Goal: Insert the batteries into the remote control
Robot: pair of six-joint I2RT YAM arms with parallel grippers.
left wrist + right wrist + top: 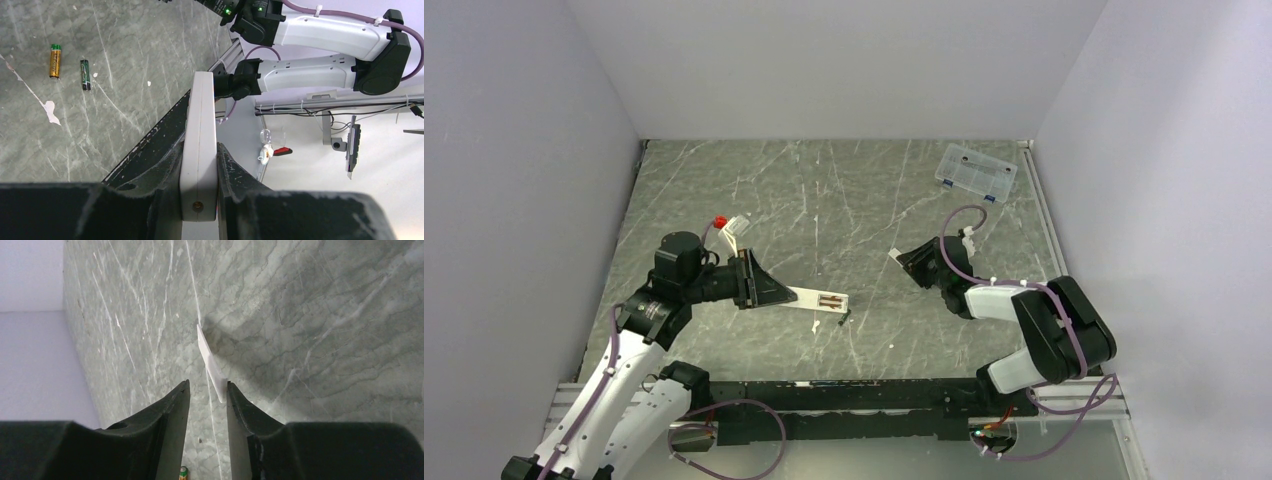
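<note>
Left gripper (200, 150) clamped on slim white remote control (201, 107). Gold battery (55, 61), dark green battery (85, 74) lie side by side on marbled table (130, 45). Right gripper (207, 390) jaws apart, thin white cover (210, 357) touching one finger.

Batteries (55, 61) on table (130, 45) near remote control (199, 150)

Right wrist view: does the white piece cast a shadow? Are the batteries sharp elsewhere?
Right wrist view: white cover piece throws a soft shadow to its right on the table. Left wrist view: gold battery and green battery sharp. Top view: green battery a mere speck.
</note>
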